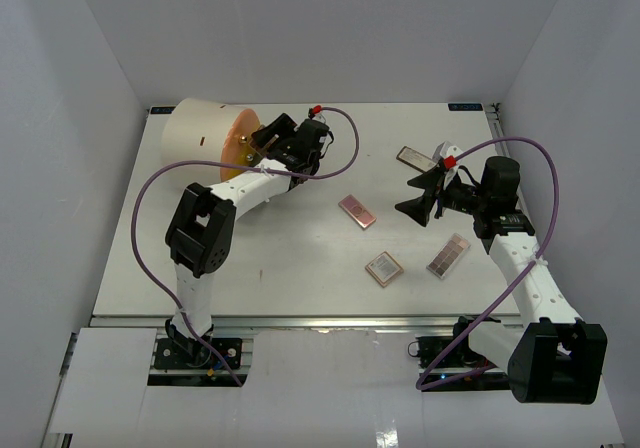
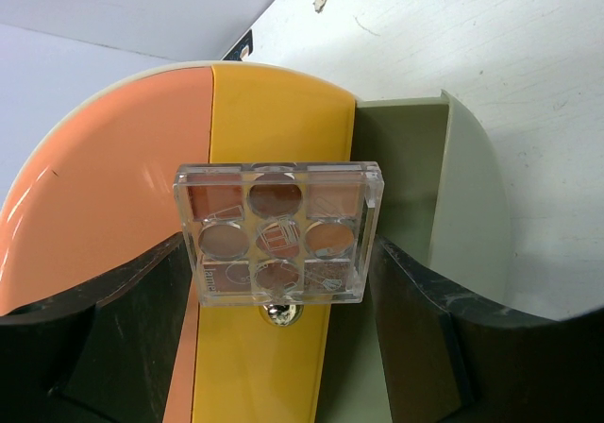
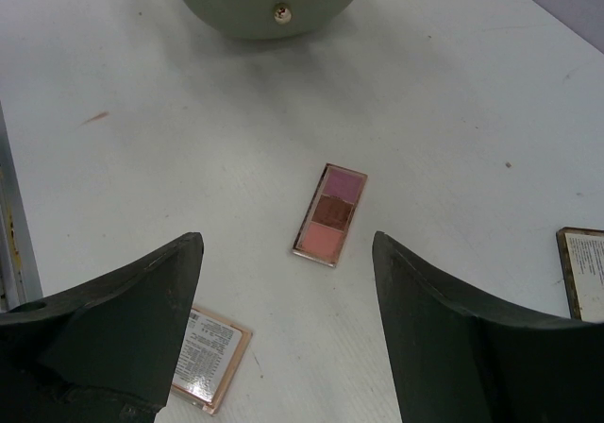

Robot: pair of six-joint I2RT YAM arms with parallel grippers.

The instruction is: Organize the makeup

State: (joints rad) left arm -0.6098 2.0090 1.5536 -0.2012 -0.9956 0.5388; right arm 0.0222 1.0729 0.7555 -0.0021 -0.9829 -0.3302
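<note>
Labels on the near palette [image 3: 213, 358] and the right-edge palette [image 3: 583, 274] are too small to read.

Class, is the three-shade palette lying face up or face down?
Face up: the three-shade palette shows its pink, brown and peach pans.

Bright, even light, soft shadows on the white table [image 1: 300, 258]; all 3 views sharp.

clear palette [image 2: 279, 234]: brown, copper, pinkish pans.
cylinder [image 1: 195, 138]: cream shell; face orange, yellow, sage-green segments.
pink palette [image 3: 329, 214]: pink, brown, peach bands.
table [image 1: 300, 258]: white, faint scuffs.
</note>
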